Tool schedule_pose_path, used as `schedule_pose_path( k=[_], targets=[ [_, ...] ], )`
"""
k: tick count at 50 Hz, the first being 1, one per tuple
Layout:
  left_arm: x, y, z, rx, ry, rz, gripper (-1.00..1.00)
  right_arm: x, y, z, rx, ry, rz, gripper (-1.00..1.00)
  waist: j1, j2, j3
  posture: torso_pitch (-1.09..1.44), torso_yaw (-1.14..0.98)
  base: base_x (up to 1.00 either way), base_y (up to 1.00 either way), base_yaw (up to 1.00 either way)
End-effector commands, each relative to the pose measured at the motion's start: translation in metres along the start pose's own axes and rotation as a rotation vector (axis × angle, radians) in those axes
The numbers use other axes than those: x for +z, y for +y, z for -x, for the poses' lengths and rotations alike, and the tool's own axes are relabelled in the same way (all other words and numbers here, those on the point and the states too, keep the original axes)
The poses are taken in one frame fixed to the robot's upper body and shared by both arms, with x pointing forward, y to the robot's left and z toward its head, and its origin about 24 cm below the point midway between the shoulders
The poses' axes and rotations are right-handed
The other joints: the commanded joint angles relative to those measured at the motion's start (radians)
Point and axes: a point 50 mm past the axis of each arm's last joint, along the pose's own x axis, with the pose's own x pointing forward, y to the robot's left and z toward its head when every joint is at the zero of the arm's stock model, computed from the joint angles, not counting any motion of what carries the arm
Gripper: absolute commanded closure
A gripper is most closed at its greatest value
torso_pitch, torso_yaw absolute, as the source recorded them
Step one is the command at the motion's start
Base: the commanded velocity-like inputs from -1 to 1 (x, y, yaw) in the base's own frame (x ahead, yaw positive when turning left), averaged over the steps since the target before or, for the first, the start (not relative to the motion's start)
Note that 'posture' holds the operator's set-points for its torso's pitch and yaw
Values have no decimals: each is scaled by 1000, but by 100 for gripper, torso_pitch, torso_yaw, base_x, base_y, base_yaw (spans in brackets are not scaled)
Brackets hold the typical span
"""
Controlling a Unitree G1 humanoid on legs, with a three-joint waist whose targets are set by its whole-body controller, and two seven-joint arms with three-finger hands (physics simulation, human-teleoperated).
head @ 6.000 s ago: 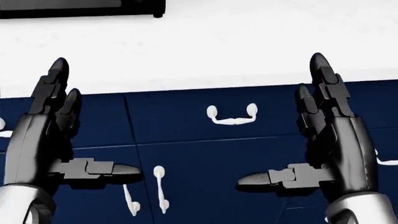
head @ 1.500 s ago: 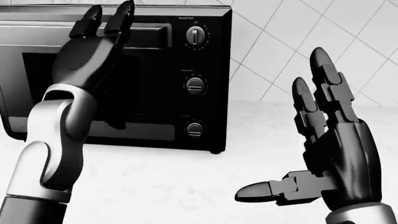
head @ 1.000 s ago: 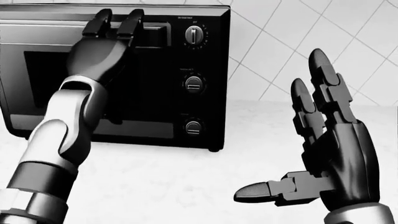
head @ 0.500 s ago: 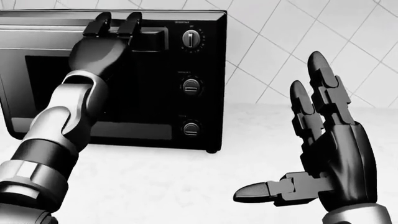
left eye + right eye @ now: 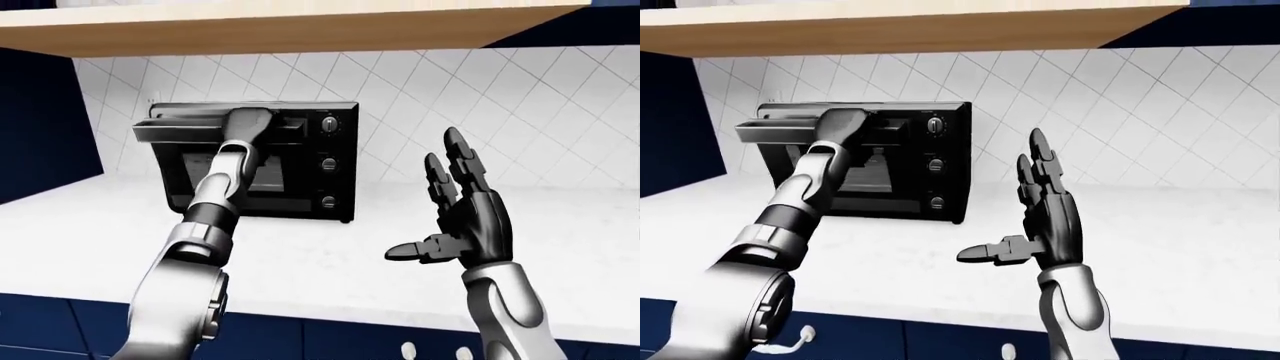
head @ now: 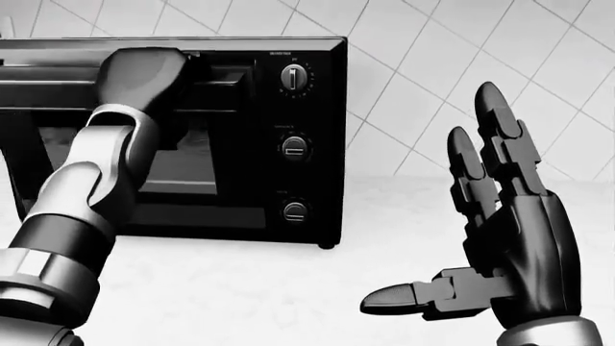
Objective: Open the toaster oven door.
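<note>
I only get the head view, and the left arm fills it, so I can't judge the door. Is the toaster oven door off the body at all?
Observer: Yes. In the left-eye view the door tilts out from the toaster oven at its top, with the left hand on that edge. It is not yet flat.
Operator: What's overhead?
Observer: A wooden shelf runs above the oven, apart from it.
Operator: And below the counter?
Observer: Blue cabinet fronts with white handles.
</note>
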Motion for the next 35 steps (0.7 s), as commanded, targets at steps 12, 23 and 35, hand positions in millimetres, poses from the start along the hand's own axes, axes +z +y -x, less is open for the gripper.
schedule_pose_path(
  k=[12, 23, 35],
  targets=[
    [-24, -20, 13, -86, 76, -8, 32, 11, 3, -3, 12, -68, 6, -100, 1, 2, 28, -62, 0, 0, 0, 0],
    [-22, -4, 25, -27, 68, 16, 31, 13, 4, -2, 11, -66, -6, -100, -2, 3, 44, -62, 0, 0, 0, 0],
    [-19, 1, 48, -9, 63, 42, 19, 12, 5, -3, 12, -62, -18, -100, 4, 0, 54, -62, 0, 0, 0, 0]
  ],
)
